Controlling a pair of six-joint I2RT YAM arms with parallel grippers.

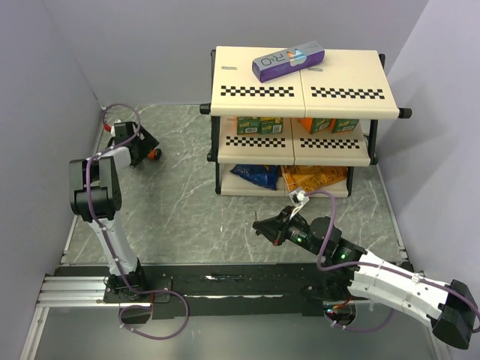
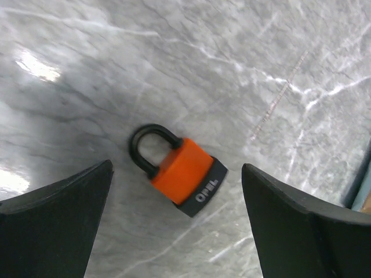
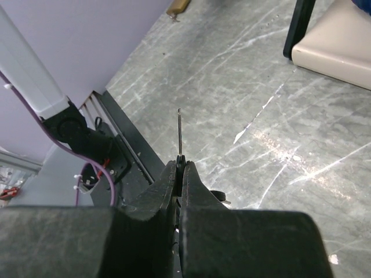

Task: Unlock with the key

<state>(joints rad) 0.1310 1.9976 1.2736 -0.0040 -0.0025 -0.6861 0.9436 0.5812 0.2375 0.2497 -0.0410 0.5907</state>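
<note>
Right gripper (image 3: 180,167) is pressed shut, pinching the key (image 3: 179,132). The thin blade sticks out past the tips; the head is hidden between the fingers. It looks held off the table, mid-right, well apart from the padlock (image 2: 184,172). Padlock lies flat at far left, shackle looks seated. Left gripper (image 1: 141,154) hovers over it, jaws spread wide either side, not touching. Done: key in hand. Left: grab lock, bring key over, insert, turn.
</note>
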